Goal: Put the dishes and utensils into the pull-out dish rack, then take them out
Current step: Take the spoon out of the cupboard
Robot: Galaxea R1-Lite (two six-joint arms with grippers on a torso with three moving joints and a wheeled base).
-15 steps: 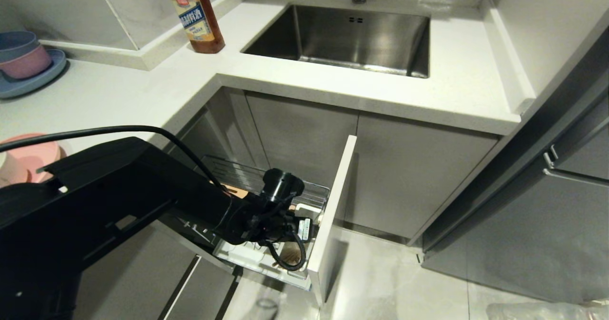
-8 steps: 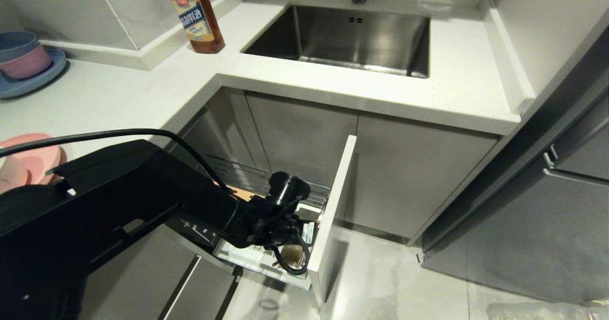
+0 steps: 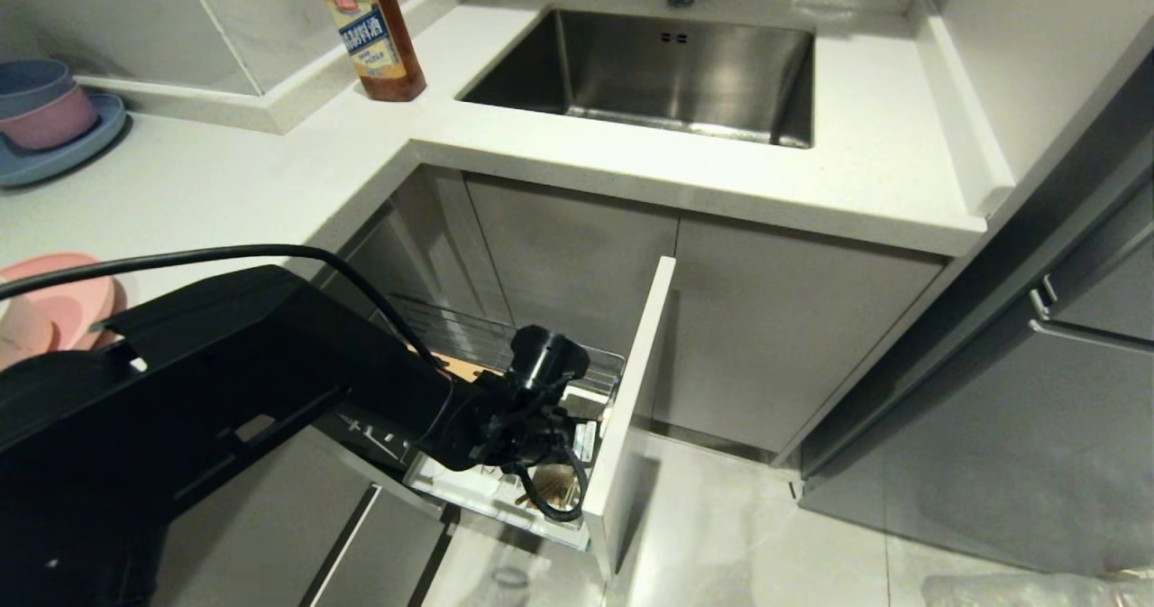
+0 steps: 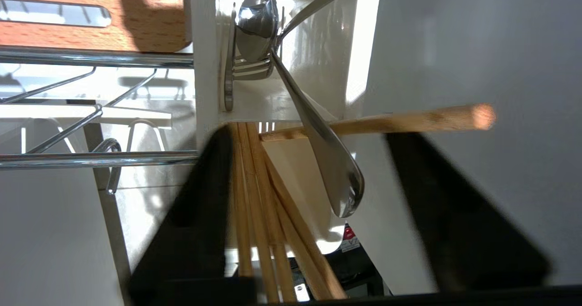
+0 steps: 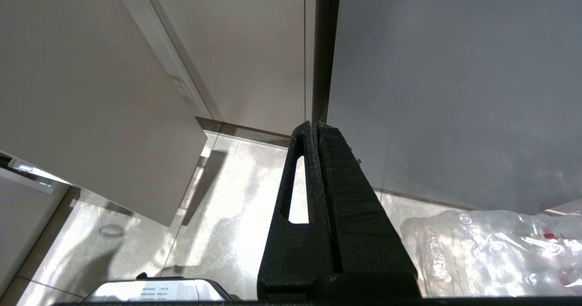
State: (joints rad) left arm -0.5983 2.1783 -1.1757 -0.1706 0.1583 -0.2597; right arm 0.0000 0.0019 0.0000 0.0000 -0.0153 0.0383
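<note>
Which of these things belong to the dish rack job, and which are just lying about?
Job:
pull-out dish rack
chopsticks
spoon
pink plate
blue and pink bowls on the blue plate
left gripper, its fingers either side of the utensils

Lying about:
sauce bottle
sink

The left arm (image 3: 225, 381) is reaching down low to the right. Its left gripper (image 4: 300, 197) is holding its fingers apart. The right gripper (image 5: 318, 160) is pointing only slightly down, fingers pressed together.
</note>
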